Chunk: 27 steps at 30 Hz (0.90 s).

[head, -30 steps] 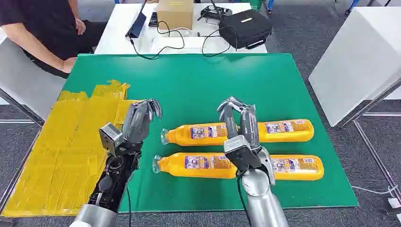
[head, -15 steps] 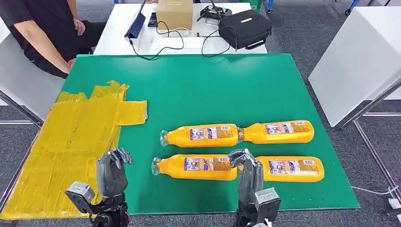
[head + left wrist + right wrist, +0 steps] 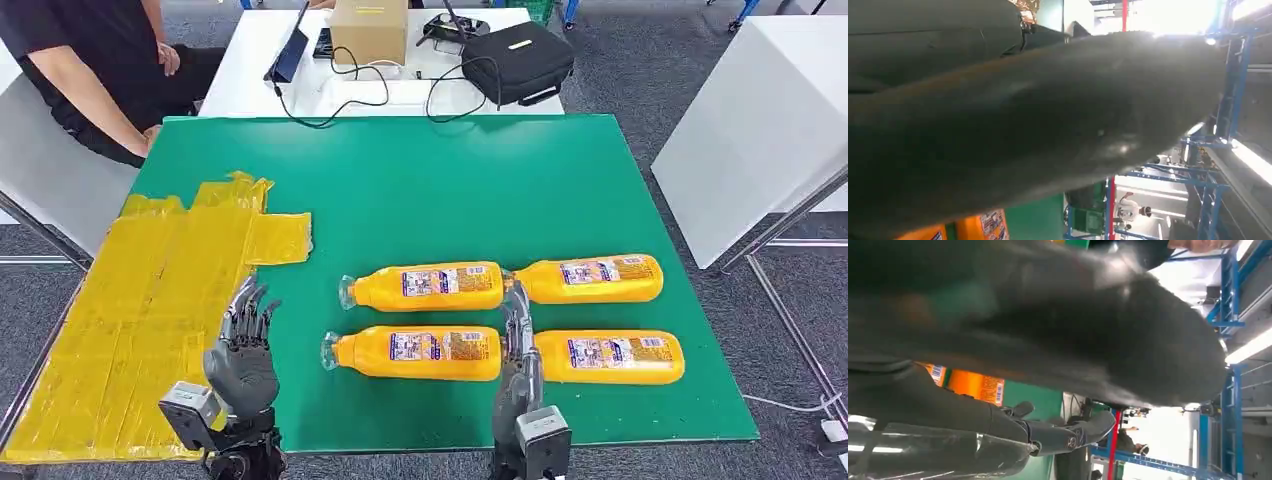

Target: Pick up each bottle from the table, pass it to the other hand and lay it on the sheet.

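left hand: high over the near edge of the green table, fingers spread and pointing up and away, holding nothing. it sits right over the seam where the yellow sheet meets the green.
right hand: also high over the near edge, fingers straight and apart, empty. fingertips reach up to the join between the two far bottles in the head view, well above them.
wrist views: mostly dark blur, with a bit of orange label and green top.
near left bottle: lying flat, long axis across the table, clear cap end pointing toward the sheet side.
near right bottle: lying flat in line with it, neck toward the middle.
far left bottle: flat, parallel to the near row, cap toward the sheet.
far right bottle: flat, neck in toward its neighbour.
why so placed: two neat rows on the right half put the bottles in the right hand's reach; the sheet lies by the left hand, hence the hand-over.
task state: judged as not begun, all four on the green, none on the sheet.
bystander: person seated at far left.
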Available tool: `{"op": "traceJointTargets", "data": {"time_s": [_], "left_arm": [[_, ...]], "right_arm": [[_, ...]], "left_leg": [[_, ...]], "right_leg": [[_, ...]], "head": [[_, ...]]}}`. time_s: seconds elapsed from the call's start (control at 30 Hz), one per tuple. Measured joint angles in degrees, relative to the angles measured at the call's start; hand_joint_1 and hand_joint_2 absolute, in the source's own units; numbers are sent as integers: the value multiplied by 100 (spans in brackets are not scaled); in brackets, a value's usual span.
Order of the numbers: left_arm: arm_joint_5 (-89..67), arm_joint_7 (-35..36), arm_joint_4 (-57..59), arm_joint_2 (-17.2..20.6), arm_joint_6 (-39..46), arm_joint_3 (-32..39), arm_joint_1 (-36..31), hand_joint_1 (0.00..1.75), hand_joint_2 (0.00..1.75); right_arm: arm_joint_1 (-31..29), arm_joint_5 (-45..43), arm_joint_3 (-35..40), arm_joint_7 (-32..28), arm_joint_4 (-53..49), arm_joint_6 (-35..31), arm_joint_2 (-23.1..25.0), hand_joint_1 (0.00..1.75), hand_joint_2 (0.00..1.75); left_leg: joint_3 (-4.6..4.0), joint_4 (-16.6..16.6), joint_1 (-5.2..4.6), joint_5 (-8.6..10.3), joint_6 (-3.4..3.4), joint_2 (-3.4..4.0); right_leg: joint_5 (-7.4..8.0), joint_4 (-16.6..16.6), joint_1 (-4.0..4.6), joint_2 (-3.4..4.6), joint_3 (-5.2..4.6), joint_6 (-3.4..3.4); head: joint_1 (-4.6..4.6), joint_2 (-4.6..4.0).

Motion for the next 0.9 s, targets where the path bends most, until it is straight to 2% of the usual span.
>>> {"op": "traceJointTargets", "data": {"time_s": [0.4,0.43,0.9], "left_arm": [[-57,0,92,48,-138,0,7,0,0],[-88,0,112,48,-135,-4,4,0,0],[-177,0,444,87,107,-376,-177,0,0]], "right_arm": [[-64,-9,133,0,254,-164,-46,0,0],[-59,-13,149,0,262,-190,-52,0,175],[141,-57,302,0,267,-347,-273,0,175]], "left_leg": [[1,0,0,0,0,-1],[1,0,0,0,0,-1],[1,0,0,0,0,0]], "right_leg": [[0,0,0,0,1,0],[0,0,0,0,0,0],[0,0,0,0,1,0]], "head": [[0,0],[0,0],[0,0]]}}
